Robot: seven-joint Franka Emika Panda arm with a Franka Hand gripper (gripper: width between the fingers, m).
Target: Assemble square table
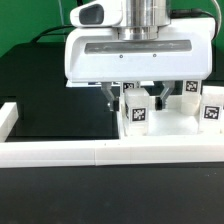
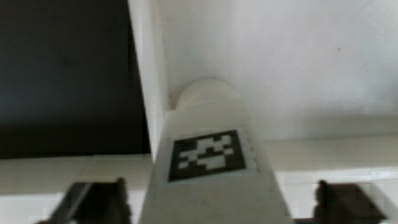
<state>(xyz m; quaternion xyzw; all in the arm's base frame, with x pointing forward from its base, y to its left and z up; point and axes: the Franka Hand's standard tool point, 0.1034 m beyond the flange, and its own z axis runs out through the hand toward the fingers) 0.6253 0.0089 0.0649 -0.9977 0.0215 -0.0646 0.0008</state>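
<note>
Standing directly over the work, the gripper [image 1: 136,96] has its two fingers lowered on either side of a white leg block [image 1: 135,108] that carries a black-and-white tag. In the wrist view the same leg block [image 2: 210,150] lies centred between the two dark fingertips [image 2: 93,203], with a visible gap on each side. The claw is therefore released and straddling the part, not clenched on it; whether it is narrowing cannot be told from these pictures.

The leg block rests on the square table top [image 1: 170,122], which lies at the exterior view's right, pushed against the long white border wall [image 1: 90,152] on the near side. That wall appears to serve as a stop, keeping the top from sliding during handling. Two further tagged leg blocks [image 1: 189,91] stand at the far right of the top.

Judgement: the centred, straddling pose suits a grasp of the leg block. Legs stand at all four corners of the top, so assembly appears to be at a late stage.
</note>
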